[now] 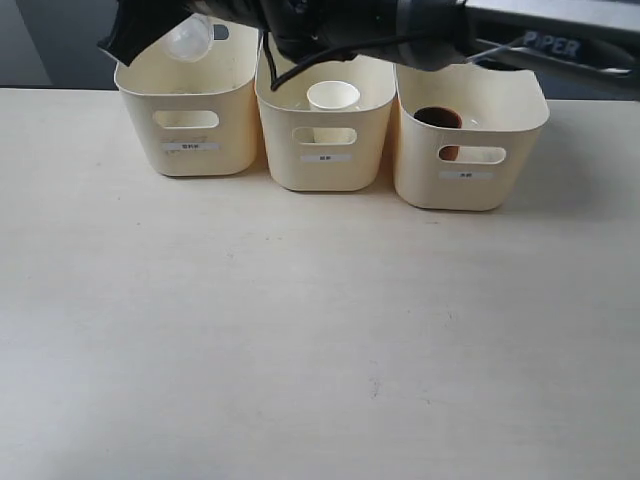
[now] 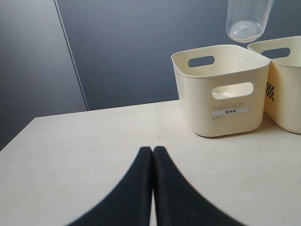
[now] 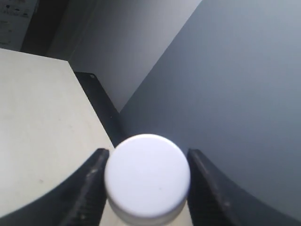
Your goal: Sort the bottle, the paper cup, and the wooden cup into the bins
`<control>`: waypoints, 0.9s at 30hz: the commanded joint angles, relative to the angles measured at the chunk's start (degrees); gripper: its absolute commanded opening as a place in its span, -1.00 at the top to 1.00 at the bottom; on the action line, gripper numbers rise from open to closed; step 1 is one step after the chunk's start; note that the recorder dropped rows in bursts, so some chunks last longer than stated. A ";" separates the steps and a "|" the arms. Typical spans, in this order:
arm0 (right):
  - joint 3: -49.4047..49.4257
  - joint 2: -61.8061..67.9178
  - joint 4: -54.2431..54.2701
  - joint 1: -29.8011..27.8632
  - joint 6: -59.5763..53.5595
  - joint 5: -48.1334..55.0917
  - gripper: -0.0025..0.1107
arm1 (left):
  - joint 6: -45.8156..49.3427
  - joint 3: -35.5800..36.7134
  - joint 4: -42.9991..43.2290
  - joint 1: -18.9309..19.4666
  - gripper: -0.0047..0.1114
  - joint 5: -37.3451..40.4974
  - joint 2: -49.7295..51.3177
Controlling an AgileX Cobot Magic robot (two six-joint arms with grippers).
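Observation:
My right gripper (image 3: 146,154) is shut on the clear bottle, its fingers on either side of the white cap (image 3: 147,175). The bottle (image 1: 190,38) hangs base-down over the left bin (image 1: 187,135), clear of the rim; its base (image 2: 247,21) shows above that bin (image 2: 221,94). The white paper cup (image 1: 333,97) stands in the middle bin (image 1: 325,160). The brown wooden cup (image 1: 438,120) sits in the right bin (image 1: 468,185). My left gripper (image 2: 153,149) is shut and empty, well above the table, short of the left bin; the exterior view does not show it.
The three bins stand side by side along the table's far edge, before a dark wall. The right arm (image 1: 520,40) stretches across above the middle and right bins. Bare table (image 1: 320,330) spreads in front of the bins.

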 commanded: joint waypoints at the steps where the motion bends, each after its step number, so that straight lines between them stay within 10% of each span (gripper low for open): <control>1: -4.14 4.66 1.16 -1.70 1.99 1.76 0.97 | -0.08 0.10 0.00 0.03 0.92 -0.41 -0.28; 25: -11.50 16.94 1.73 -3.93 16.43 2.25 0.96 | -0.08 0.10 0.00 0.03 0.92 -0.41 -0.28; 27: -11.50 17.60 2.40 -3.93 16.43 2.35 0.57 | -0.08 0.10 0.00 0.03 0.92 -0.41 -0.28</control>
